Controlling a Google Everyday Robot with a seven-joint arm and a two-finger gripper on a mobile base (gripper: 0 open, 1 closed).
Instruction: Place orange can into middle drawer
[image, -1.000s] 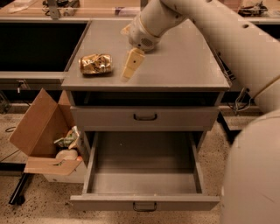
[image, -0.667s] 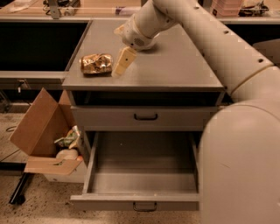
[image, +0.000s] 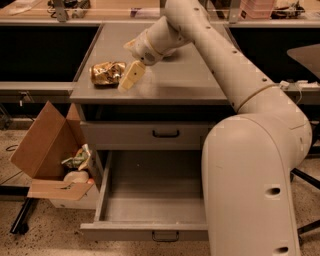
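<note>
The orange can (image: 107, 73), shiny, gold and crumpled, lies on its side on the left part of the grey cabinet top (image: 190, 80). My gripper (image: 131, 76) hangs tilted just right of the can, close to its right end, low over the top. The middle drawer (image: 150, 197) is pulled out below, with its deep tray bare inside and a small dark handle (image: 165, 236) on its front panel. My arm's large cream body (image: 250, 185) hides the drawer's right side.
A shut twin drawer front (image: 130, 134) with the same handle sits above the open drawer. An open cardboard box (image: 40, 150) with rubbish stands on the floor at the left. A dark table (image: 305, 52) is at the right, and benches run along the back.
My gripper has moved left and down across the cabinet top towards the can. My arm's body has swung in front of the drawer's right side. The can has not moved.
</note>
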